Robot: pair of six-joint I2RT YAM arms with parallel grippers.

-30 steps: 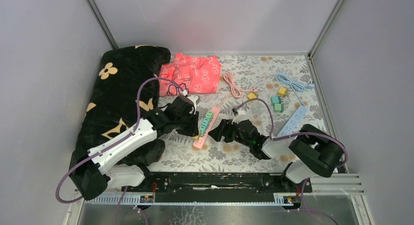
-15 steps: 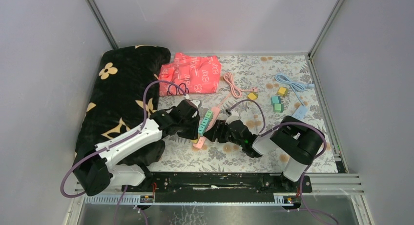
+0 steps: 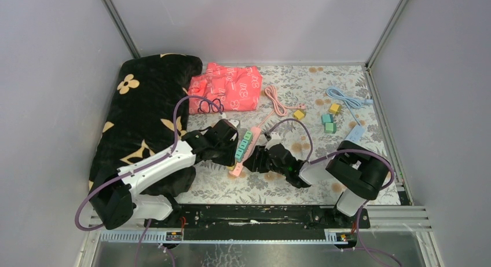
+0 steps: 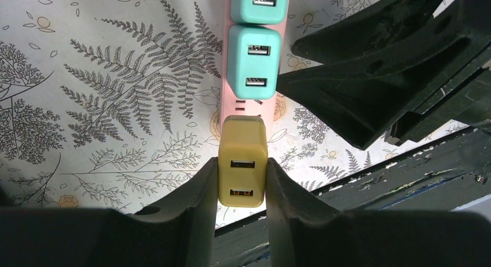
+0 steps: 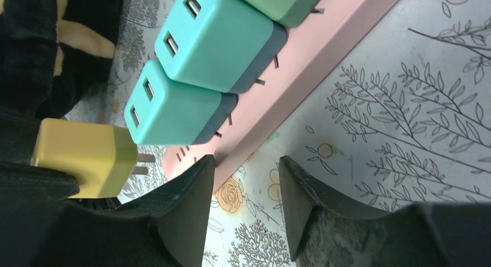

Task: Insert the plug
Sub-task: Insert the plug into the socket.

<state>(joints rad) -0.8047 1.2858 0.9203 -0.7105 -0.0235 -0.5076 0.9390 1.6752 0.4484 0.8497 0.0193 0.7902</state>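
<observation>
Yellow plug [image 4: 243, 141] sits pinched between the left hand's [image 4: 241, 169] fingers. Its prongs aim at the pink power strip [image 5: 324, 52], just short of the end sockets. Its long side runs along the strip, next to two teal plugs [image 5: 179, 105] standing on it. Right hand [image 5: 246, 165], fingers spread, sits at the strip's end on the floral surface [image 5: 405, 134].

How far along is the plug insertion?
Done: teal plugs sit in the pink strip, and the left gripper is shut on the yellow plug. In hand: it hovers at the strip's free end, prongs bare and short of the slots; the right gripper stands open at that end. Left: push it in.
</observation>
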